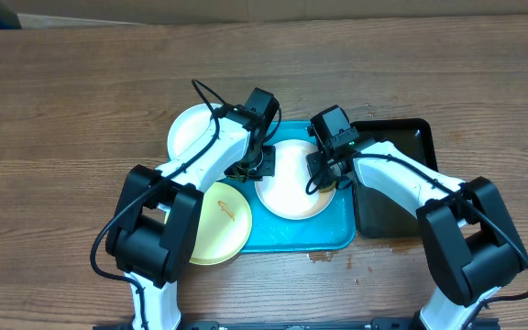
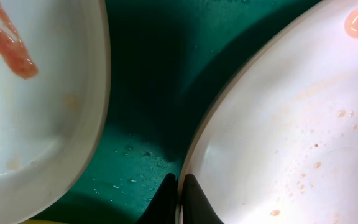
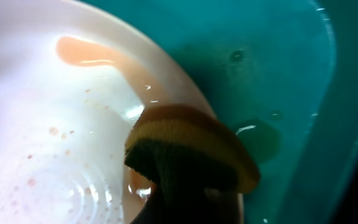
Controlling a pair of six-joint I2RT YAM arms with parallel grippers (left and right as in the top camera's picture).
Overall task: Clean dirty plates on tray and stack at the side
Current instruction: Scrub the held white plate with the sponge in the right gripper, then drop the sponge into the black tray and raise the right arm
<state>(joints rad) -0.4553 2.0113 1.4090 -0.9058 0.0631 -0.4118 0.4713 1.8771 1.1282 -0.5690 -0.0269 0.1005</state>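
Observation:
A white plate lies in the turquoise tray. My left gripper is shut on its left rim; the left wrist view shows the fingers pinching the rim of this plate, which is wet with orange specks. My right gripper is shut on a yellow and dark green sponge, pressed on the plate's right rim beside an orange smear. A pale yellow plate with a smear overlaps the tray's left edge. Another white plate lies at the back left.
A black tray lies right of the turquoise tray. The left wrist view shows a second pale plate with an orange smear across a gap of wet tray floor. Small puddles sit on the tray.

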